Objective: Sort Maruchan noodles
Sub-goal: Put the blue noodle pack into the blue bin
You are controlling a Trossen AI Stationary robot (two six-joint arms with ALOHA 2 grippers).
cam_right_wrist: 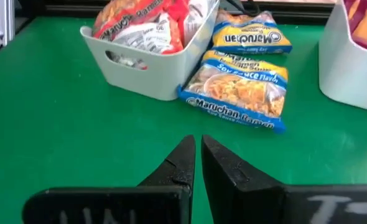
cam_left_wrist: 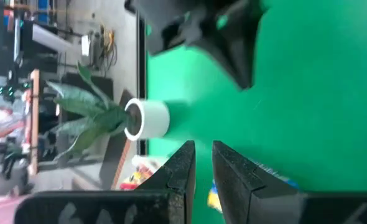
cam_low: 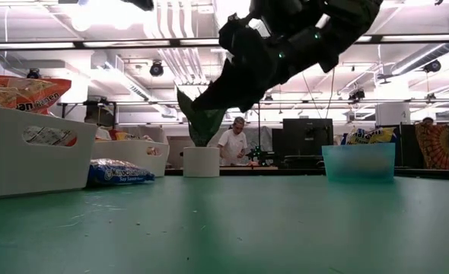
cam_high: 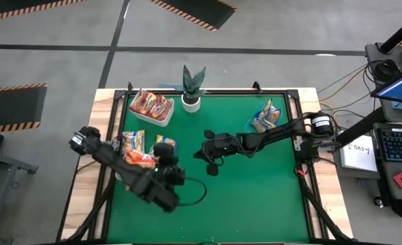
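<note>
Two blue-and-yellow crinkly plastic ramen packets [cam_right_wrist: 238,89] lie flat on the green table mat [cam_right_wrist: 65,137], just beside a white plastic tray [cam_right_wrist: 147,61] heaped with orange-red packets [cam_right_wrist: 140,22]. The right gripper [cam_right_wrist: 196,163] hovers over the mat near them, fingers pressed together on nothing. The left gripper [cam_left_wrist: 203,167] hangs above the mat near that tray with its fingers almost together, holding nothing, pointing toward a white-potted green plant [cam_left_wrist: 118,116].
</note>
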